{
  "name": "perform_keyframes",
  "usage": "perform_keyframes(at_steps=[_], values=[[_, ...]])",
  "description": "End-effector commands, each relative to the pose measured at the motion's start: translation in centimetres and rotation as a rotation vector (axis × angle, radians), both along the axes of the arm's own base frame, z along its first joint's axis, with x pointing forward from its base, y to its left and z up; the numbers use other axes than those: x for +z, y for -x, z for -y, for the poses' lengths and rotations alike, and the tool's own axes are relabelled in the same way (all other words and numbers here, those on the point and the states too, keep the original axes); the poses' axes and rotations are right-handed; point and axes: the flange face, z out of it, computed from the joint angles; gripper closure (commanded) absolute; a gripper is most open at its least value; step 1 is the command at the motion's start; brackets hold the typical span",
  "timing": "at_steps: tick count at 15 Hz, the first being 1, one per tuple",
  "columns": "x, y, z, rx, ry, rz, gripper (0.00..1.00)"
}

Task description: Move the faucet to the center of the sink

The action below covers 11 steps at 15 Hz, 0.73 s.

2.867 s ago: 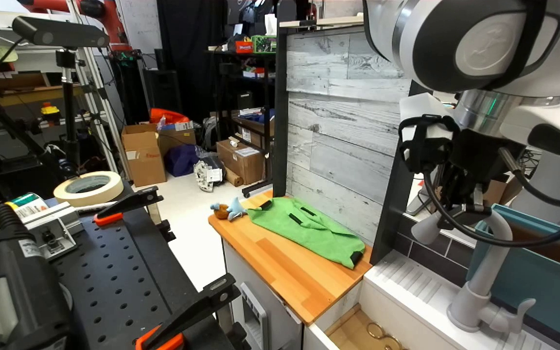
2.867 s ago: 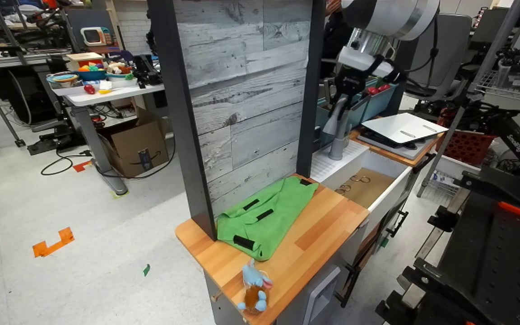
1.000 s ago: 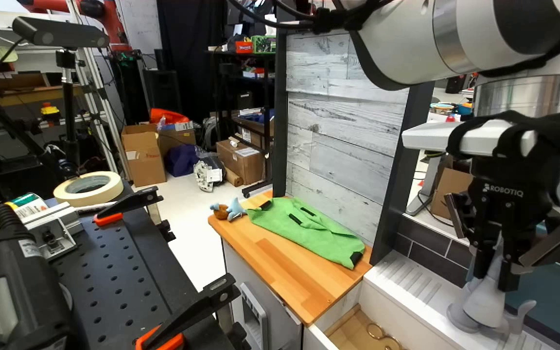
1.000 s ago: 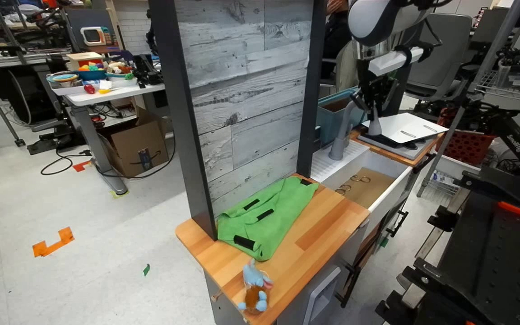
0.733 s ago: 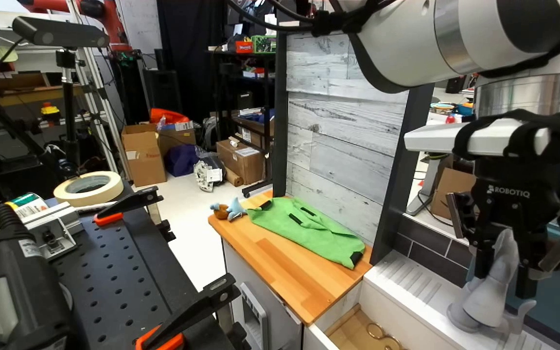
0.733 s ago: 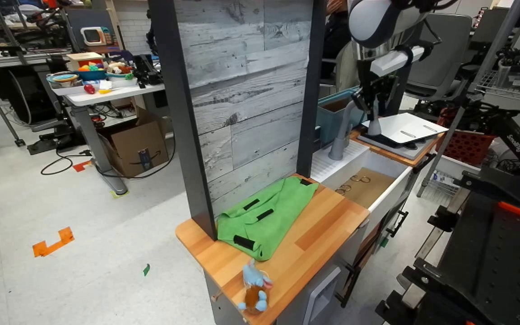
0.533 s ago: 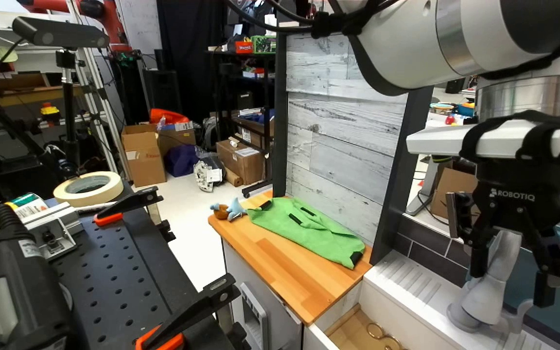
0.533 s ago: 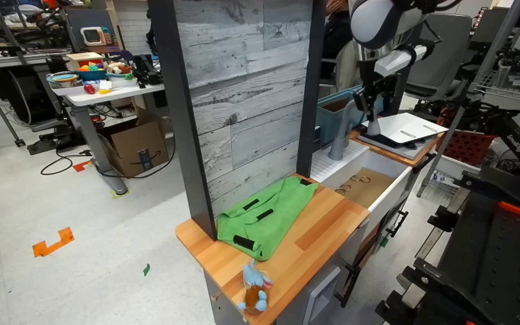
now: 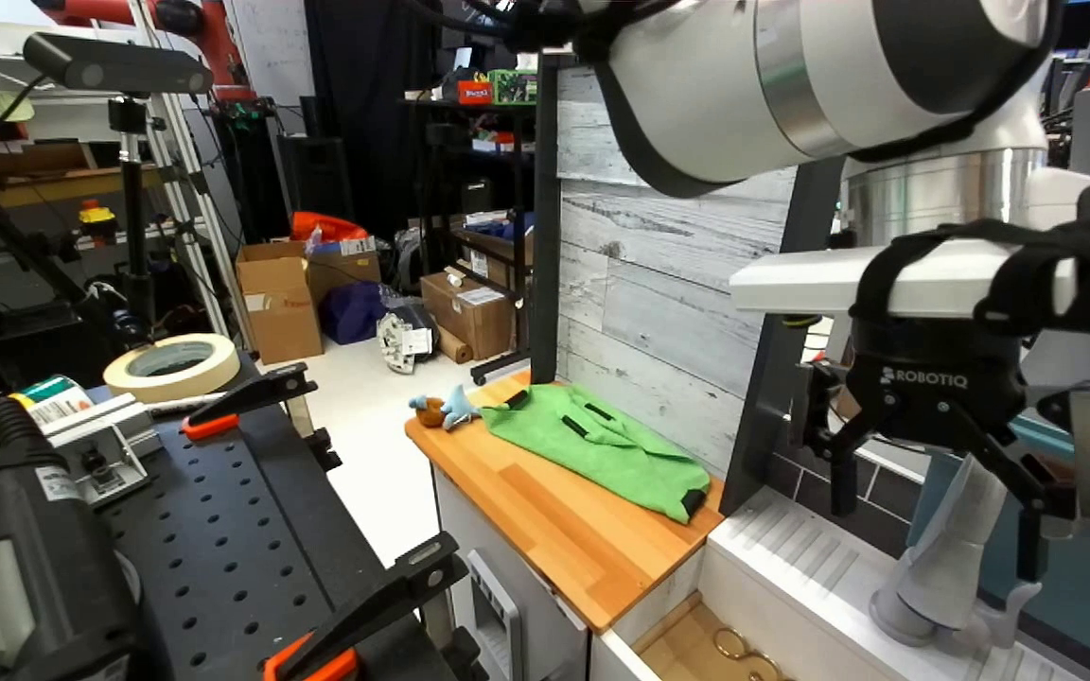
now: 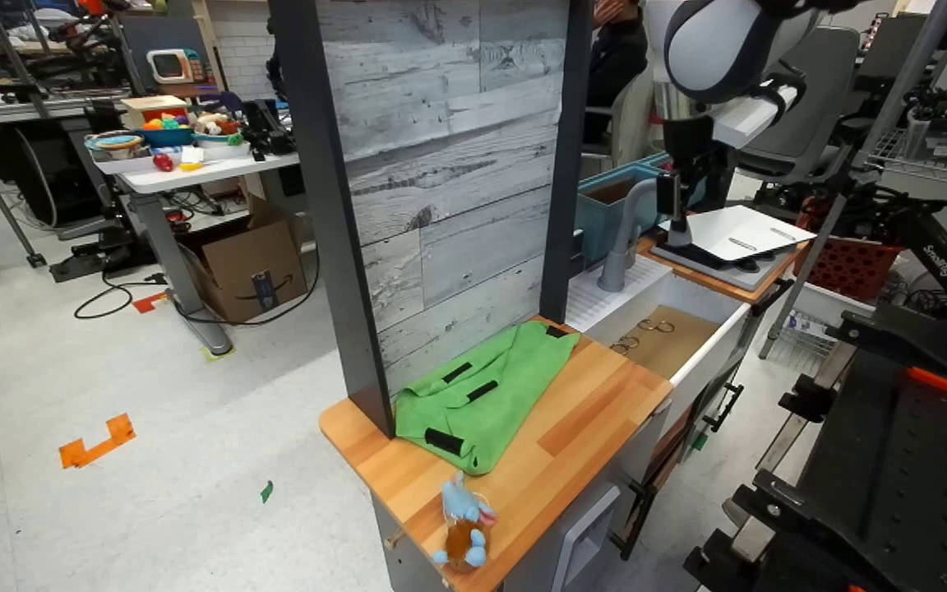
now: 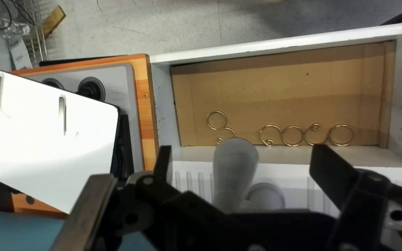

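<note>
Matte grey and arched, spout flared, the faucet rises along the back edge of the sink, beyond the edge of the wooden tabletop; remotely, I hold the fingers spread wide.

Green cloth, toy on countertop

Looking past a grey plank panel at twelve o'clock in an exterior view, seeing a white table at ten, a chair at two and pale floor at eight.
</note>
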Motion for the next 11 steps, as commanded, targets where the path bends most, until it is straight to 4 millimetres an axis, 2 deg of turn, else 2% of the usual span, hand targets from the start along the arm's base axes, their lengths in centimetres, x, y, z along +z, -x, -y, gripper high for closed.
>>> perform_keyframes(at_steps=[1,3,5,6,8,11], values=[[3.6,3.4,-3.3,0.120,-0.044,0.049,0.00],[5.2,5.3,-4.6,0.152,-0.058,0.048,0.00],[5.9,6.6,-5.6,0.194,-0.059,-0.020,0.00],[4.4,4.3,-4.3,0.142,-0.054,0.013,0.00],[5.3,5.6,-5.1,0.164,-0.061,0.001,0.00],[5.3,6.1,-5.2,0.170,-0.067,-0.006,0.00]])
